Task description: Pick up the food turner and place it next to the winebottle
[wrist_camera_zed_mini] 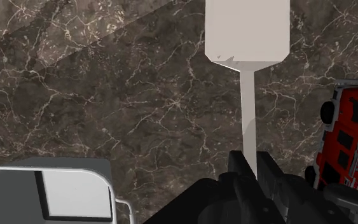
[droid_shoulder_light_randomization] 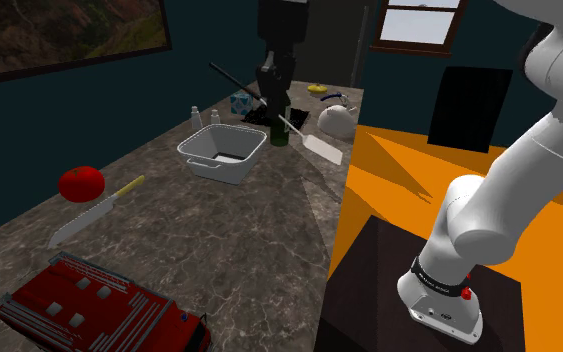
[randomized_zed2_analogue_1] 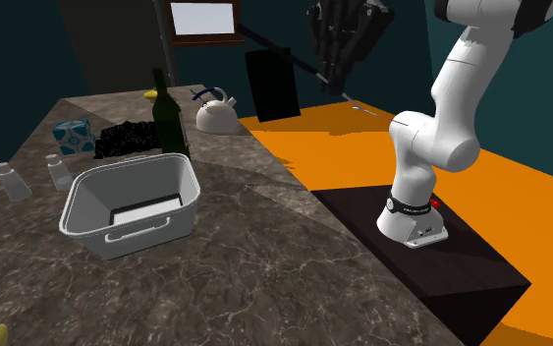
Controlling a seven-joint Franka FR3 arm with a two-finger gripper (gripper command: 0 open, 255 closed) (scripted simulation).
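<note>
Item: food turner (wrist_camera_zed_mini: 247, 38), with a pale flat blade, a thin pale stem and a dark handle. It was held in the air above the marbled countertop (droid_shoulder_light_randomization: 229, 230). The black gripper (wrist_camera_zed_mini: 250, 167) had its two fingers clamped on the stem, and the blade pointed away from the hand. In the second exterior view the dark handle ran up and to the left of the gripper, against the dark wall. The turner hung higher than the wine bottle (randomized_zed2_analogue_1: 169, 116) and to its right in that view. The dark green bottle stood upright near the counter's far end, just beside a black rough-textured object (randomized_zed2_analogue_1: 127, 138). A white kettle (randomized_zed2_analogue_1: 215, 115) stood near it towards the counter's edge.

Other contents of the counter:
- a white rectangular basin (droid_shoulder_light_randomization: 221, 152), to the left of the hand in the wrist view
- two small shakers (randomized_zed2_analogue_1: 11, 180)
- a blue-and-white patterned cube (randomized_zed2_analogue_1: 71, 134)
- a red tomato (droid_shoulder_light_randomization: 81, 183)
- a knife (droid_shoulder_light_randomization: 94, 213) with a yellow handle, near the tomato
- a red toy fire truck (droid_shoulder_light_randomization: 89, 310) at the near end

The white arm (randomized_zed2_analogue_1: 441, 128) rose from a dark stand (randomized_zed2_analogue_1: 441, 265) on the orange floor (droid_shoulder_light_randomization: 409, 180).
</note>
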